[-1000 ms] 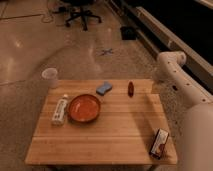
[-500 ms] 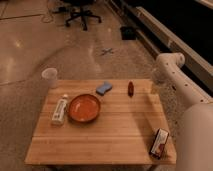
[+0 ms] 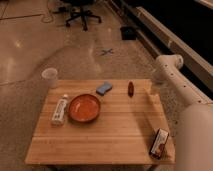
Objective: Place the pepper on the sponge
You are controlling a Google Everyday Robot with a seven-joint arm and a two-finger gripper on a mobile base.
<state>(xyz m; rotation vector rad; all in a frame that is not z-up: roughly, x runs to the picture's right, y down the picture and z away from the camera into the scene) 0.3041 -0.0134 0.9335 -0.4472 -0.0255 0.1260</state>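
By the surface (image 3: pixel 117 137), far right edge, your hand (image 3: pixel 150 91) has dipped slightly; can't tell its grip. Pepper (image 3: pixel 130 88) hasn't moved, lies right of sponge (image 3: pixel 104 88), apart, not on it.

1. This looks like a lab or office test space rather than a home: a wide, polished, speckled floor (image 3: pixel 30 50) runs all around.
2. A black swivel chair (image 3: pixel 82 12) on castors stands at the back.
3. A taped cross (image 3: pixel 106 51) marks the floor beyond the worktop (image 3: pixel 120 135).
4. The low wooden worktop stands alone in the open.
5. A white robot arm (image 3: pixel 172 80) reaches in from the right, with its hand (image 3: pixel 151 91) at the worktop's far right edge.
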